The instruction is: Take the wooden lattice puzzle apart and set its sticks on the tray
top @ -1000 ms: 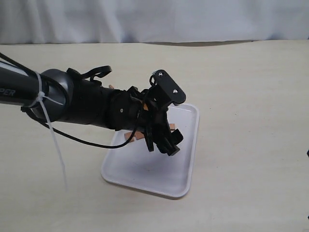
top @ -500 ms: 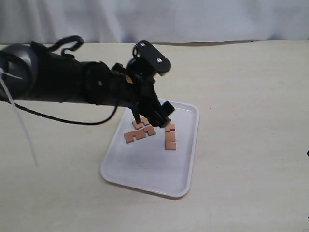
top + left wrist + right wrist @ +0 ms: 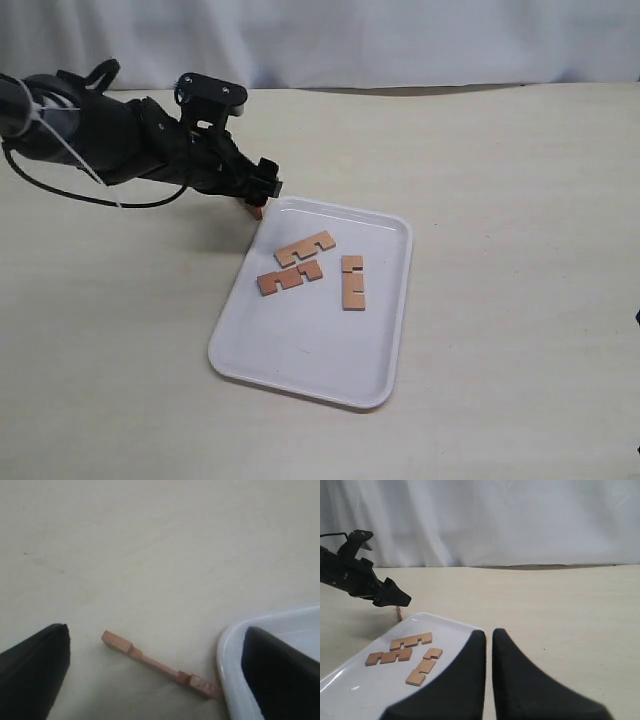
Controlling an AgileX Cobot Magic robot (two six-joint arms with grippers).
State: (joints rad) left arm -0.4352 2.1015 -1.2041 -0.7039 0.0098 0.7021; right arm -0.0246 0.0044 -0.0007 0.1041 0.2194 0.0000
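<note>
No interlocked lattice puzzle shows; only loose sticks are in view. Three notched sticks lie flat in the white tray (image 3: 320, 345): one (image 3: 305, 247) at the back, one (image 3: 288, 278) in front of it, one (image 3: 352, 282) to the right. A fourth stick (image 3: 256, 210) lies on the table against the tray's back left corner. My left gripper (image 3: 262, 190) hovers open over this stick (image 3: 160, 665), one finger (image 3: 35, 672) on the table side and the other (image 3: 282, 672) over the tray rim (image 3: 225, 655). My right gripper (image 3: 489, 637) is shut and empty, off to the tray's right.
The beige table (image 3: 520, 200) runs back to a white curtain (image 3: 400, 40). The left arm (image 3: 100, 140) with its cable stretches in from the left edge. From the right wrist view the tray (image 3: 350, 682) and left arm (image 3: 365, 582) sit ahead.
The left arm pulled back from above the tray towards the back left, uncovering the three sticks. Its gripper now hangs over the stick beside the tray's corner.
</note>
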